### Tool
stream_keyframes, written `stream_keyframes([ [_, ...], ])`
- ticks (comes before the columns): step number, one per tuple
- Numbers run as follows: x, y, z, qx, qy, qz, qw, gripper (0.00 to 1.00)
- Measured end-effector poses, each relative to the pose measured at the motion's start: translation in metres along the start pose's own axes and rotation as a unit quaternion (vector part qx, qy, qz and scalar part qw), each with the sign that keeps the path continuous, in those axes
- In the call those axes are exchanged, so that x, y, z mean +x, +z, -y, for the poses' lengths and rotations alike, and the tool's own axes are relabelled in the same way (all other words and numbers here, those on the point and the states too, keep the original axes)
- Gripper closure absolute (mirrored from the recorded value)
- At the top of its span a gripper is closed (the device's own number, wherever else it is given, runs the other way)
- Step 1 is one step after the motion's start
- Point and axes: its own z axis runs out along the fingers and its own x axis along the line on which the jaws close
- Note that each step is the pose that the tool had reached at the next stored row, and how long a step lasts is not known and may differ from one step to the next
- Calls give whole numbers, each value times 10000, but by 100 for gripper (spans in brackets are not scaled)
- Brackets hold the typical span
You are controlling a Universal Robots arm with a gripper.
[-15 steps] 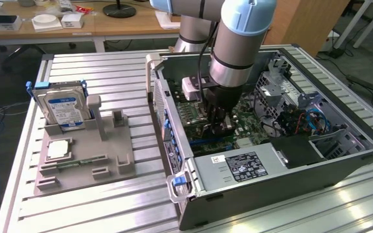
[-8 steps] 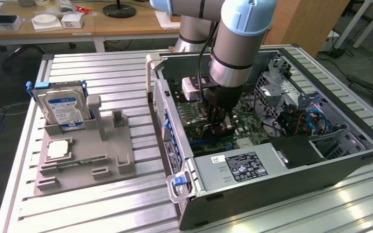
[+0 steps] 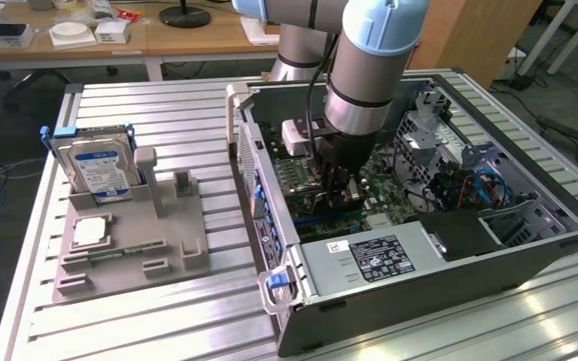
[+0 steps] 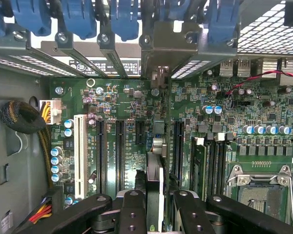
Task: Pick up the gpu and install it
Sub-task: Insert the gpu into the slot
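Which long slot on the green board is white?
The white slot, the one closest to the yellow-wired plug. All the other long slots beside it are black, so it stands out.

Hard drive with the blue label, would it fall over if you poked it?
Probably not easily: the hard drive stands on edge but slotted into the grey holder, which props it. Its metal case looks stiff, likely heavy for its size. Lifted out, it might tip.

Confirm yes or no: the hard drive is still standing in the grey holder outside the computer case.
Yes, the hard drive stands upright in the grey holder, at the exterior view's left of the computer case.
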Motion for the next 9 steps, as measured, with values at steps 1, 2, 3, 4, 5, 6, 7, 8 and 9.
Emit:
stream_keyframes([
  [1,0,0,0,0,0,0,10000,73],
  [2,0,0,0,0,0,0,10000,73],
  [3,0,0,0,0,0,0,10000,73],
  [4,-1,0,0,0,0,0,10000,73],
  [5,-3,1,1,1,-1,1,10000,73],
  [6,-5,2,0,1,-1,1,10000,73],
  [7,-5,1,-2,1,-2,1,10000,73],
  [8,-5,1,-2,0,-3,1,10000,73],
  [9,-5,1,-3,0,-5,0,10000,73],
])
